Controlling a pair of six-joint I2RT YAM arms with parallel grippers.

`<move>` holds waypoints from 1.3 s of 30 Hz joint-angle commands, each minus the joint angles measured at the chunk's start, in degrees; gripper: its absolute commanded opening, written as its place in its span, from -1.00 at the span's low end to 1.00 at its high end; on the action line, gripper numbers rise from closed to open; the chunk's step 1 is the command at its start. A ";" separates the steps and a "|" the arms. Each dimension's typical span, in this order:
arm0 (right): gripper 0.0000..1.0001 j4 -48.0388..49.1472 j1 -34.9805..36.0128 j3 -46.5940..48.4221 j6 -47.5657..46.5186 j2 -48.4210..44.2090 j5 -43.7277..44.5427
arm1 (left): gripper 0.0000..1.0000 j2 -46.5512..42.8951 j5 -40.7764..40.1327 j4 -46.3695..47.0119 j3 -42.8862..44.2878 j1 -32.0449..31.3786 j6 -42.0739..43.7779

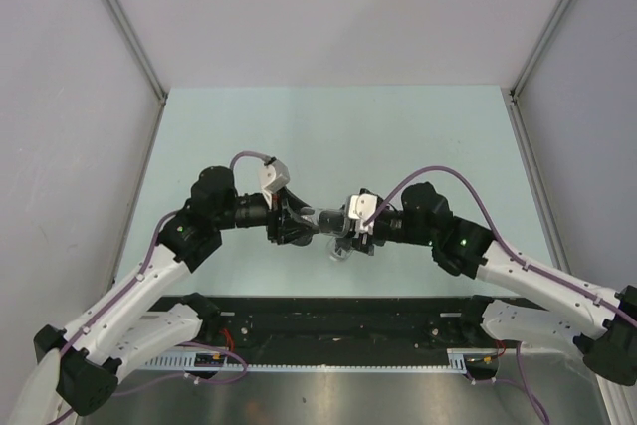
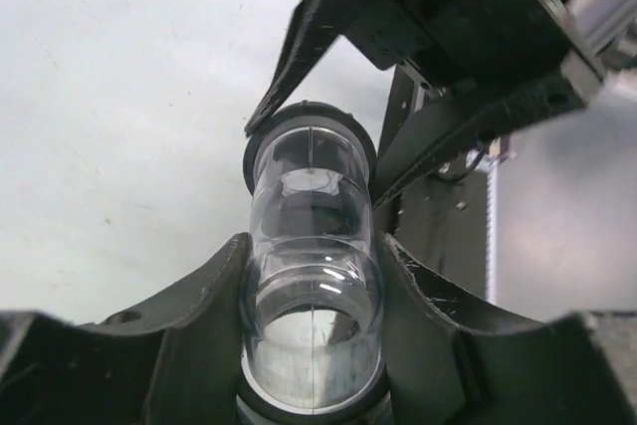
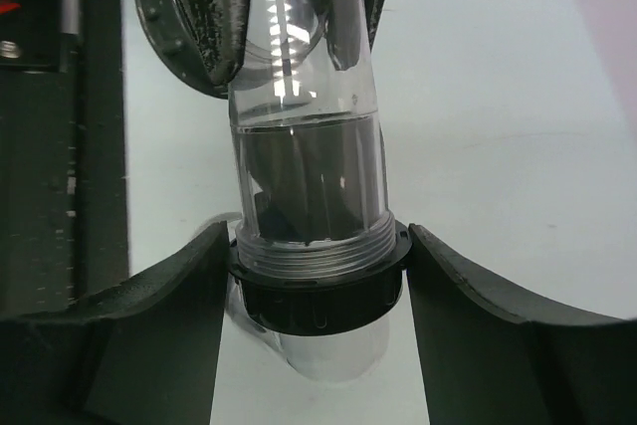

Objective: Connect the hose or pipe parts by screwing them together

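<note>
The clear pipe (image 2: 314,216) hangs between the two arms just below the middle of the overhead frame, over the pale green table (image 1: 299,126). The left gripper (image 2: 314,276) is closed on the pipe's smooth wall, which sits in the lower middle of the left wrist view with a dark finger pressed against each side. The right gripper (image 3: 318,256) is closed on the black ring (image 3: 318,296) at the pipe's other end. In the right wrist view that ring sits in the lower middle of the frame, with ridges of clear thread showing just above it and a separate clear part on the table showing behind and below it. The pipe looks like thin, hard plastic, so it is probably light, stiff and rather slippery under the pads. It would not give under a squeeze, and too much pressure might crack or scuff it. A weak grip on the glossy wall would likely let it spin instead of resisting the twist. The sensible holds are the ones in use: brace the straight tube wall across its width, away from the thread, and turn the ring by its outer edge. The pipe leans a little to the left in the right wrist view, so the thread could bind if the two ends are not in line. How far the ring is wound on cannot be told.
</note>
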 commanded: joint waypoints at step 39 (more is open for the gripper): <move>0.96 13.09 11.64 -7.37 -16.06 -10.73 23.42 | -0.99 -7.33 -11.21 7.72 -2.19 0.29 -54.67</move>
